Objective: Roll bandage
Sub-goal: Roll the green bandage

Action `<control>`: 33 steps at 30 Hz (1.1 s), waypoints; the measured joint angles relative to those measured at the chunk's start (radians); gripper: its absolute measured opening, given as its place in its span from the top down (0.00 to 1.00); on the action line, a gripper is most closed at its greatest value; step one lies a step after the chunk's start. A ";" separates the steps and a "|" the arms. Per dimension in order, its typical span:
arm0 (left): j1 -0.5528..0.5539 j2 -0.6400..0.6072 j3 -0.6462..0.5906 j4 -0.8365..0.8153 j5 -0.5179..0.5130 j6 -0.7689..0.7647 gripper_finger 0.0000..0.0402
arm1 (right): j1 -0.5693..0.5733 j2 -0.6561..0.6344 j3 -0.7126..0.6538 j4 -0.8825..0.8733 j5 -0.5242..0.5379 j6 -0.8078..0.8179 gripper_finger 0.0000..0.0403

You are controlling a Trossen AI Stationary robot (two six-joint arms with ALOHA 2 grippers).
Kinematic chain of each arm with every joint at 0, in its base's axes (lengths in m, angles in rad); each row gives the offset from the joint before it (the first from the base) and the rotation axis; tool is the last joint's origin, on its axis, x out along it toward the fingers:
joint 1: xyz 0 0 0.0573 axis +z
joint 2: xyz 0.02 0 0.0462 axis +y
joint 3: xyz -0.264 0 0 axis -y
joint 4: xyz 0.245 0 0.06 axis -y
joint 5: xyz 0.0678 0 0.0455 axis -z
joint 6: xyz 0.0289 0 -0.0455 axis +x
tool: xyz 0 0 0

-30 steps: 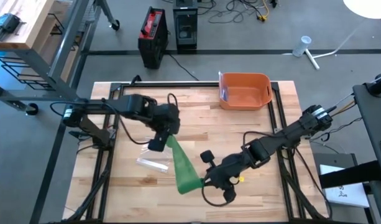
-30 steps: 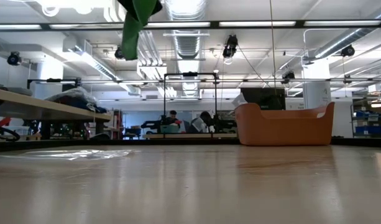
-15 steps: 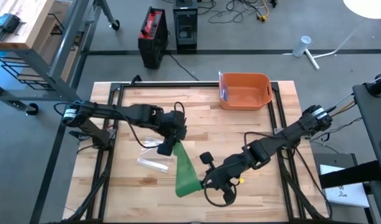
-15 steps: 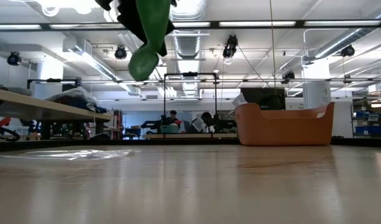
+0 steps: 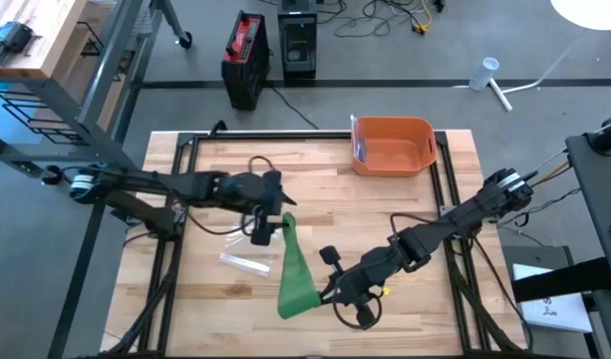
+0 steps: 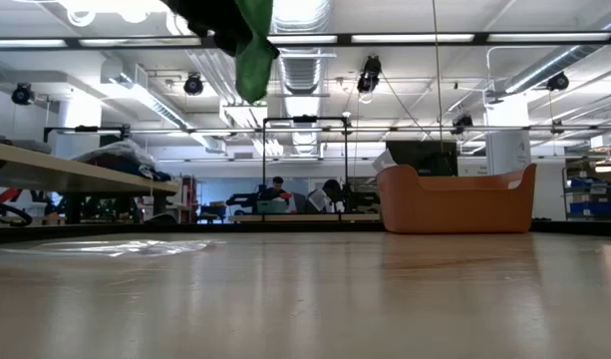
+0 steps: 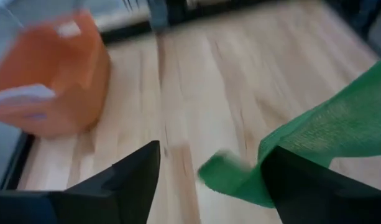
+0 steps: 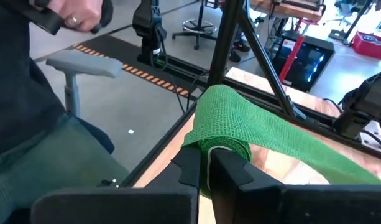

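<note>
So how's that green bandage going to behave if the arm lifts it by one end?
Probably floppy: the green bandage sags in a loose strip from the right gripper, which is shut on it. Likely light, given its open mesh weave. It may unroll if released.

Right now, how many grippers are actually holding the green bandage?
1. The right gripper is shut on the green bandage at its rolled end near the table's front. The left gripper is open at the strip's far end, not clamping it.

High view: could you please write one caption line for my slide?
Right gripper pinches a green bandage over the wooden table; left gripper has opened beside it.
</note>
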 joint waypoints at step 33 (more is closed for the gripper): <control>0.002 -0.152 -0.364 0.389 -0.024 -0.179 0.11 | -0.062 0.000 -0.043 0.288 -0.048 -0.051 0.98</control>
